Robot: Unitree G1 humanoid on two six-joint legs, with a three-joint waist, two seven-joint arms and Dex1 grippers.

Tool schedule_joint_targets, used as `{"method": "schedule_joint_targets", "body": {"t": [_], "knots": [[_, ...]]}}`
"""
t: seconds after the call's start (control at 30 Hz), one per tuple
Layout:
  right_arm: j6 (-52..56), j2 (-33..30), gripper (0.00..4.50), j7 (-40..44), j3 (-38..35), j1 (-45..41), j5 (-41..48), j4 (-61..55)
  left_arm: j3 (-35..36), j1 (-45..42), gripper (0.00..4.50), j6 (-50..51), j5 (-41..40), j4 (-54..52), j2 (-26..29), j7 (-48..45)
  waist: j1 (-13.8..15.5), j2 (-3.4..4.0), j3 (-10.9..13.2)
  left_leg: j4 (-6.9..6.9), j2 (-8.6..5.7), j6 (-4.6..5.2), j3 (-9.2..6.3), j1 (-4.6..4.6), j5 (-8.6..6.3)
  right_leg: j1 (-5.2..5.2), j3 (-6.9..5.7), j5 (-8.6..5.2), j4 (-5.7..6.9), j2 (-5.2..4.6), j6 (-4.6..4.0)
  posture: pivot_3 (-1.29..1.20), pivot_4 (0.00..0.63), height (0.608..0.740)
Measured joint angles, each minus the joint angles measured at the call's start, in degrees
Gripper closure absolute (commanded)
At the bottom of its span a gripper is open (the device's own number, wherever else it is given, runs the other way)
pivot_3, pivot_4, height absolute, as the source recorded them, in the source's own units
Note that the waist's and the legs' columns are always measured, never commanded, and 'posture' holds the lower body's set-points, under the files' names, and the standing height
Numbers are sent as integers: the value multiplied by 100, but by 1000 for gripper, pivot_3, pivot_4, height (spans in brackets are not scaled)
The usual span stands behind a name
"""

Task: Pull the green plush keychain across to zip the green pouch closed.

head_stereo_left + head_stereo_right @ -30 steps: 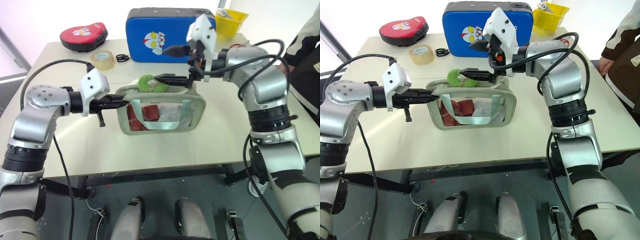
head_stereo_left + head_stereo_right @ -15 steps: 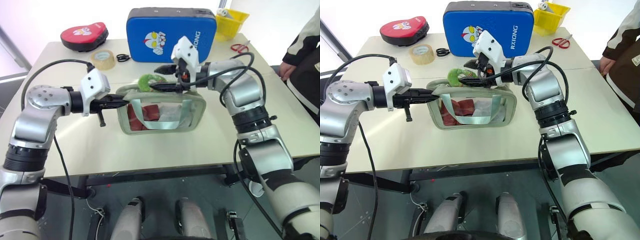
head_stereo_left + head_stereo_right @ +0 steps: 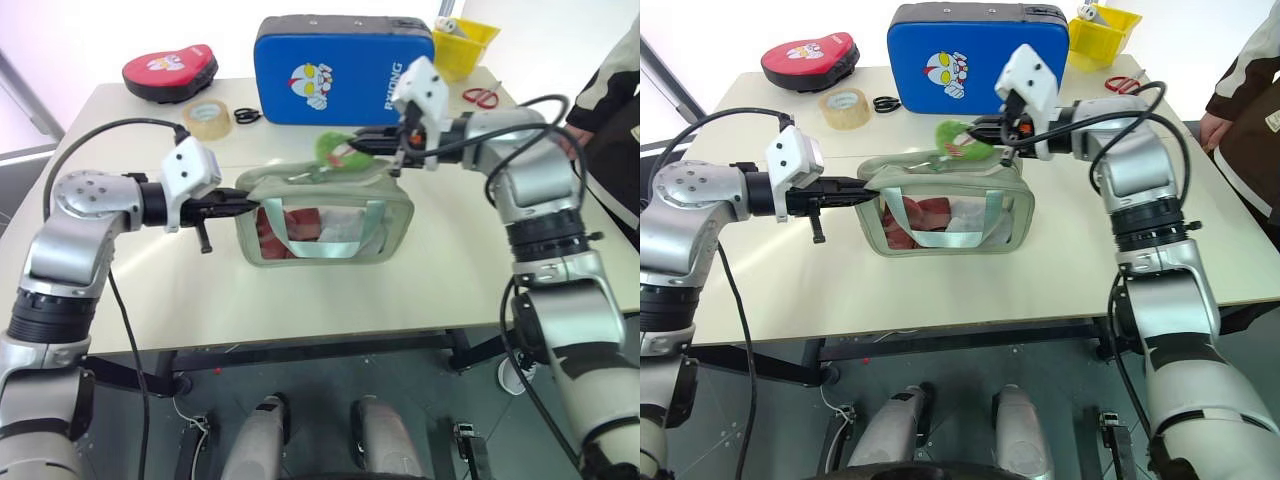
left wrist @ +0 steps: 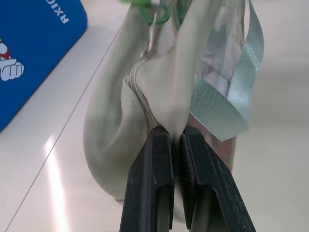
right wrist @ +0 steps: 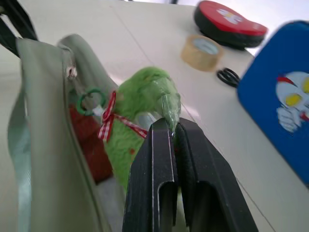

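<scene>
Both pinched: right gripper [image 5: 173, 133] on fuzzy lime green plush keychain [image 5: 140, 104], left gripper [image 4: 176, 137] on sage green pouch [image 3: 325, 225].

A blue cartoon pad [image 3: 340, 65], red case [image 3: 168, 70], tape roll [image 3: 206, 118], yellow bin [image 3: 462, 45] and scissors [image 3: 482, 96] share the table [image 3: 420, 290].

The green pouch [image 3: 322, 222] is pale sage with red contents behind clear plastic. The green plush keychain [image 5: 140, 116] is lime with a red-and-white checked bow. The pad [image 3: 330, 65] is blue, cartoon-printed.
</scene>
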Motion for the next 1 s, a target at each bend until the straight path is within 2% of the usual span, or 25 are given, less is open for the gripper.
{"method": "schedule_joint_targets", "body": {"t": [0.33,0.63,0.73,0.83,1.0], "knots": [[501,-1034,4455,-213,-600,845,17,-450,26,161,4500,30,-12,-143,-12,152,7,0,0,0,0,1,3,0,-1,2,1,-1,-3,-3,-1,0,150,740],[726,-1294,4455,-701,-1112,1304,99,-309,39,235,4500,155,-60,-279,-17,233,33,0,0,1,0,1,5,0,-1,7,2,-1,-8,-4,-1,0,150,740],[914,-1092,4455,-930,-1271,1885,207,-455,36,236,4500,167,-82,-277,-19,237,27,-3,-2,1,1,3,6,3,-2,11,2,-1,-11,-4,-1,0,150,740],[1118,-557,4455,-1190,-1228,2509,324,-598,35,234,4500,168,-82,-272,-19,238,16,2,-1,2,0,3,6,3,-2,10,3,0,-9,-4,-1,0,150,740],[1068,278,4455,-1831,-1187,2765,328,-520,12,210,4500,159,-78,-252,-44,235,12,5,-1,2,-1,3,7,4,-2,11,4,0,-8,-4,-1,0,150,740]]}}
